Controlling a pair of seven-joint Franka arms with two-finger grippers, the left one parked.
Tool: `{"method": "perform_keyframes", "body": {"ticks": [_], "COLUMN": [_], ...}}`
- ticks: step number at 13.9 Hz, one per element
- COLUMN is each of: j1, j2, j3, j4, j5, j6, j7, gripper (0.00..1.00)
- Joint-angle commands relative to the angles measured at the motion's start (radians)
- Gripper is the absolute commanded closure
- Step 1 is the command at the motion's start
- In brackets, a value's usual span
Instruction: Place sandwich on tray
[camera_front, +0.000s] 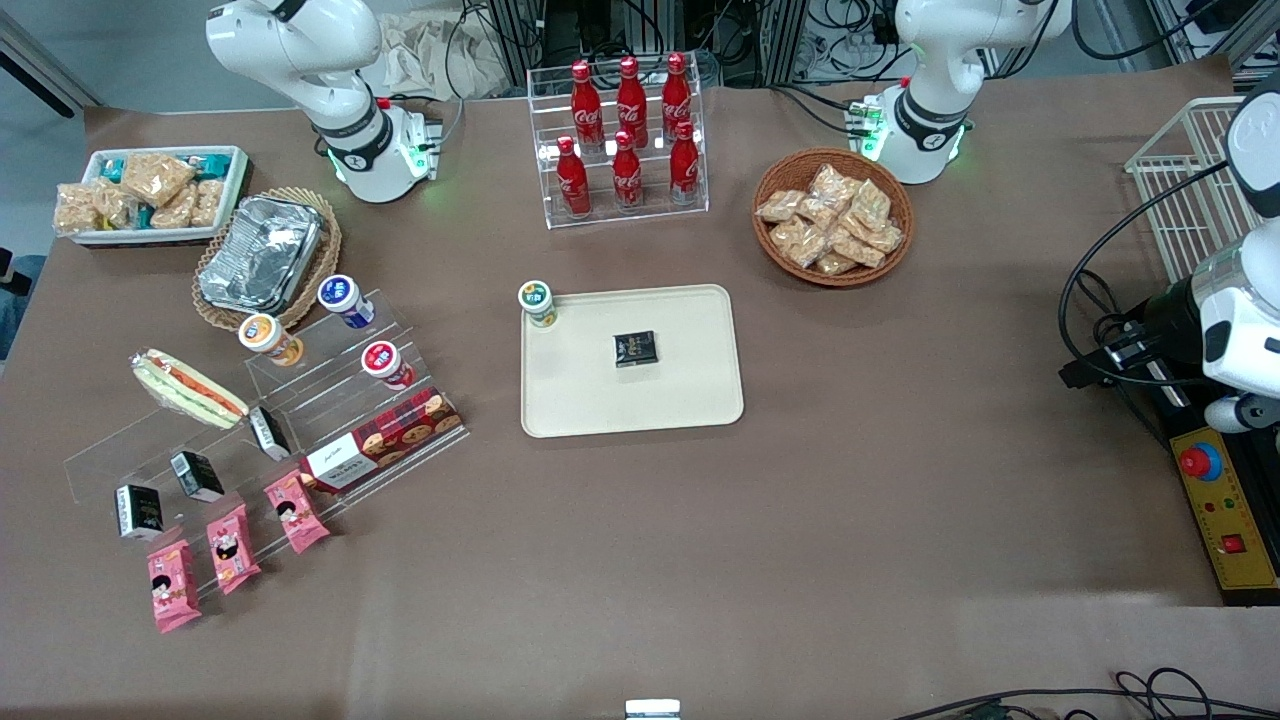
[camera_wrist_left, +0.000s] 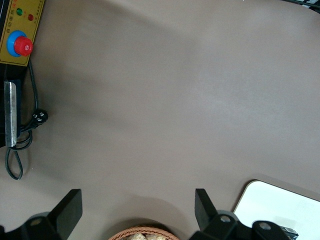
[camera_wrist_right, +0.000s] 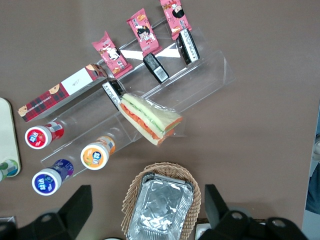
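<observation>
So the triangular wedge sandwich in clear wrap (camera_wrist_right: 150, 120), pale bread with red-orange and green stripes of filling, is lying on the top step of the clear acrylic stepped display stand (camera_front: 300, 400) over at the working arm's end of the table, one long edge hanging a bit off the step. My guess is it's light and squishy: soft bread that'll dent if squeezed hard, plus a slick film that can slide or crinkle between the fingers. I'd pinch it across the bread faces, around the middle of the wedge, not at the thin pointed end and not on the loose flap of wrap. The right arm's gripper (camera_wrist_right: 147, 210) hovers high above the foil tray in the woven basket (camera_wrist_right: 161, 206), just beside the stand, with its two dark fingers spread wide apart and nothing between them. Little round-lidded cups (camera_wrist_right: 95, 156) and a small black box (camera_wrist_right: 113, 94) sit close to the sandwich, so a sloppy descent could bump them. The large flat cream-beige rectangular tray (camera_front: 680, 400) waits mid-table, well apart, with a small black packet (camera_front: 635, 348) on it and a green-lidded cup (camera_front: 537, 302) at its corner.
</observation>
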Motion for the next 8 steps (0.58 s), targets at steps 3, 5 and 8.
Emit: {"method": "perform_keyframes", "body": {"ticks": [3, 5, 8], "j1": [-0.006, 0.000, 0.009], "j2": [-0.015, -0.014, -0.018], "j3": [0.009, 0.011, 0.019], "j4": [-0.015, -0.015, -0.023], "j5": [-0.008, 0.016, 0.035], "j6": [-0.026, -0.034, -0.034], "j7": [0.003, -0.014, -0.259], "gripper": [0.00, 0.00, 0.00]}}
